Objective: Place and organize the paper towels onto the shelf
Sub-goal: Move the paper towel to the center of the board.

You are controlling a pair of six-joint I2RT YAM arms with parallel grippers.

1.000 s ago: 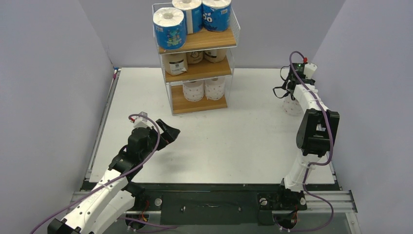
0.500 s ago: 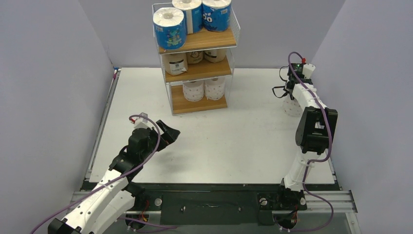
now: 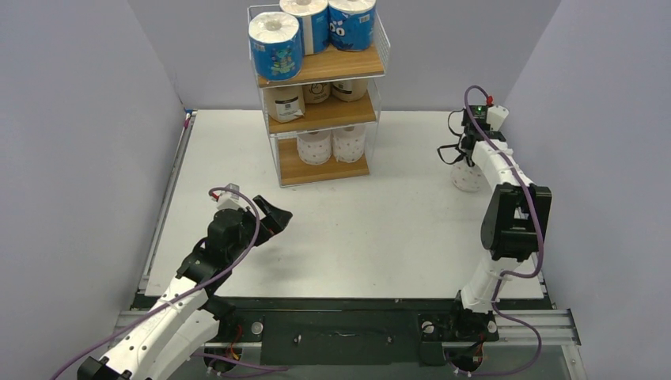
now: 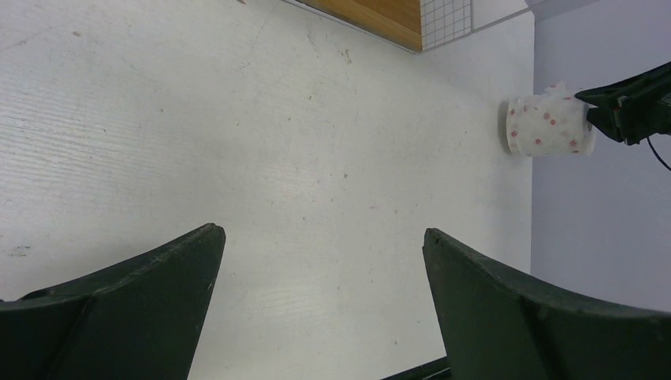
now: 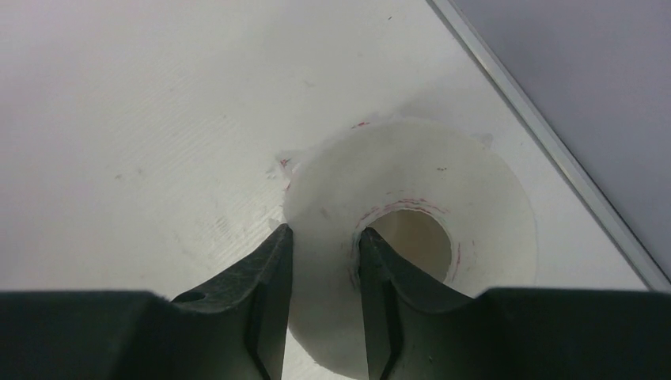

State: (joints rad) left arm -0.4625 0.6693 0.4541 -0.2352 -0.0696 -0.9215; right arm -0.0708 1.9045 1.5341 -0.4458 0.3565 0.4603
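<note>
The right gripper (image 5: 324,237) pinched the wall of the white roll (image 5: 475,198), one finger outside and one in the core. That roll stood upright by the table's (image 5: 119,119) right edge, near its far corner, with the shelf (image 3: 316,171) well apart leftward. The left gripper (image 4: 322,232), spread wide, hung farther off.

Bare tabletop (image 3: 396,226) in frt of shelf (image 3: 340,73); wall (image 3: 609,142) close beside white roll (image 3: 467,180); shelf's bottom-left slot free.
</note>
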